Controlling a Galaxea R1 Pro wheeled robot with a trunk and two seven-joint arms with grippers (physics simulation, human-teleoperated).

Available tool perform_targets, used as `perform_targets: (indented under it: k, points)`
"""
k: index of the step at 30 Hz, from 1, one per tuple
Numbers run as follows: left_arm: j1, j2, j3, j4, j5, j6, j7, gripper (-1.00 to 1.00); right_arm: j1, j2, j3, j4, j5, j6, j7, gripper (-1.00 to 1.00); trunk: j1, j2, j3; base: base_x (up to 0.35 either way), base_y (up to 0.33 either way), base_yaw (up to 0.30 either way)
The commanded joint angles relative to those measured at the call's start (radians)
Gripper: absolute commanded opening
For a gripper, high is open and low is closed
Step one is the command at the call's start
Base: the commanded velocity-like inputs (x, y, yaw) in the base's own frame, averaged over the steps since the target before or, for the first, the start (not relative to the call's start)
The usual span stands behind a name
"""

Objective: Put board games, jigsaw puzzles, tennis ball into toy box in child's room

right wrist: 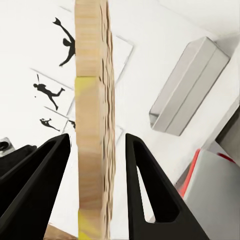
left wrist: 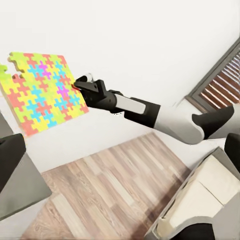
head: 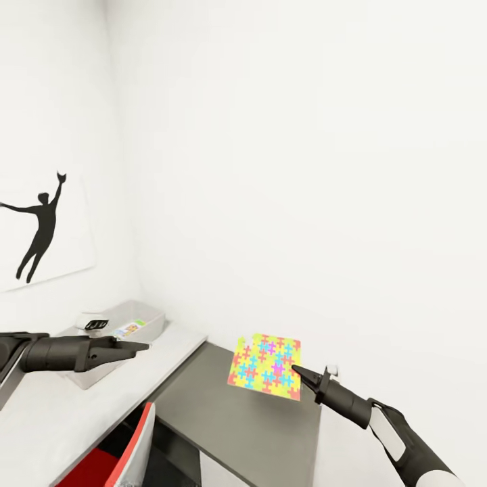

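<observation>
My right gripper (head: 297, 371) is shut on the right edge of a jigsaw puzzle (head: 265, 365), a flat board of bright yellow, pink, blue and orange pieces, held in the air above a grey desk (head: 237, 426). The right wrist view shows the puzzle (right wrist: 92, 115) edge-on between the two black fingers (right wrist: 150, 185). From the left wrist camera the puzzle (left wrist: 42, 90) and my right gripper (left wrist: 77, 86) are in sight. The grey toy box (head: 152, 312) sits on the white table (head: 61, 412) by the wall, with a colourful box inside. Just in front of it, my left gripper (head: 142, 347) hangs open and empty.
A red chair with a white back (head: 138, 433) stands between the white table and the grey desk. Black silhouette posters (head: 40, 233) hang on the left wall. White walls close in behind both surfaces. Wooden floor (left wrist: 110, 195) lies below.
</observation>
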Motion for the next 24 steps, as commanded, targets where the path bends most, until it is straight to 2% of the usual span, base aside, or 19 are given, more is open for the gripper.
perform_targets:
  k: [1,5,9,24]
  points:
    - [-0.001,0.006,0.000,0.001,0.000,0.011,-0.004,1.00,0.001,-0.001,0.002,-0.007,-0.007,0.008,0.000,-1.00,0.000,-0.001,-0.001,0.000,0.000,0.275]
    - [-0.001,0.015,0.006,0.002,-0.001,0.010,-0.004,1.00,0.002,-0.001,0.002,-0.016,-0.007,0.009,-0.001,-1.00,0.000,-0.001,-0.004,0.000,0.000,0.273]
    - [0.000,0.018,0.027,0.004,-0.001,0.010,-0.004,1.00,0.002,-0.001,0.002,-0.020,-0.007,0.011,-0.001,-1.00,0.000,-0.001,-0.007,0.000,0.000,0.271]
    - [0.005,0.026,0.053,0.026,-0.001,0.010,-0.004,1.00,0.002,-0.006,0.002,-0.022,-0.008,0.014,0.000,-1.00,0.000,-0.001,-0.020,0.000,0.000,0.258]
